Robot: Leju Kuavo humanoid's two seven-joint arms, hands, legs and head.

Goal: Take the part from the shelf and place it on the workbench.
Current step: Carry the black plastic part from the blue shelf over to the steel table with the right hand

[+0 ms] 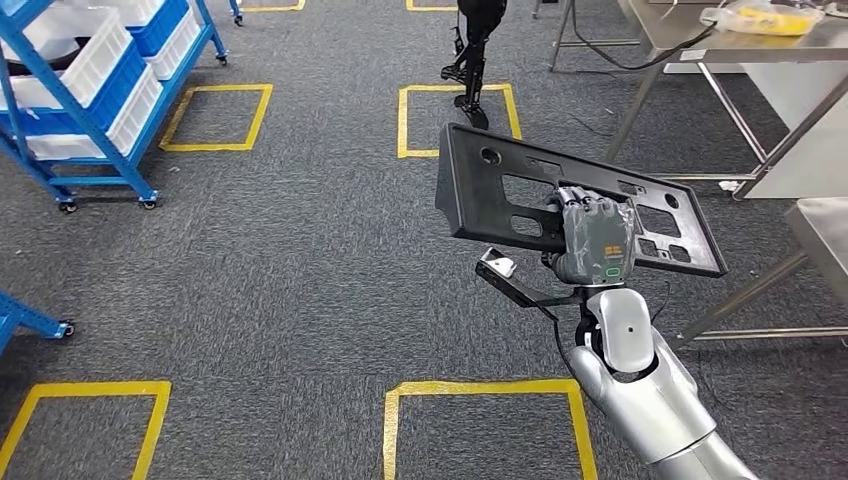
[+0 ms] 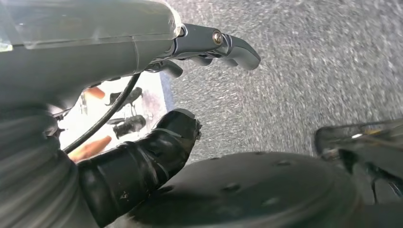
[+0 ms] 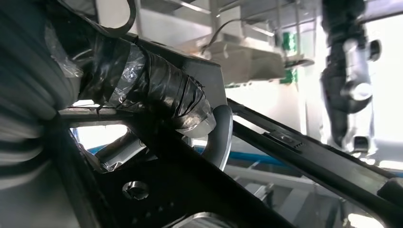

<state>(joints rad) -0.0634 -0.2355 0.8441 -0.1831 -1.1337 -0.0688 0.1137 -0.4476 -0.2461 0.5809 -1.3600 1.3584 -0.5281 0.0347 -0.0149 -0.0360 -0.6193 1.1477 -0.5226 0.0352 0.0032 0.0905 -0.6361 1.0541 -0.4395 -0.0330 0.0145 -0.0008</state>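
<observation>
The part is a long flat black plastic panel with several cutouts, carried tilted above the grey carpet in the head view. My right hand grips it near the middle of its lower edge, fingers through a cutout. In the right wrist view my taped thumb presses on the black frame of the part. My left hand hangs over the carpet with its fingers and thumb apart and nothing between them.
A blue wheeled shelf with white and blue bins stands at the far left. A steel workbench with a yellow bagged item is at the far right, another steel table nearer. Another robot's legs stand ahead. Yellow squares mark the floor.
</observation>
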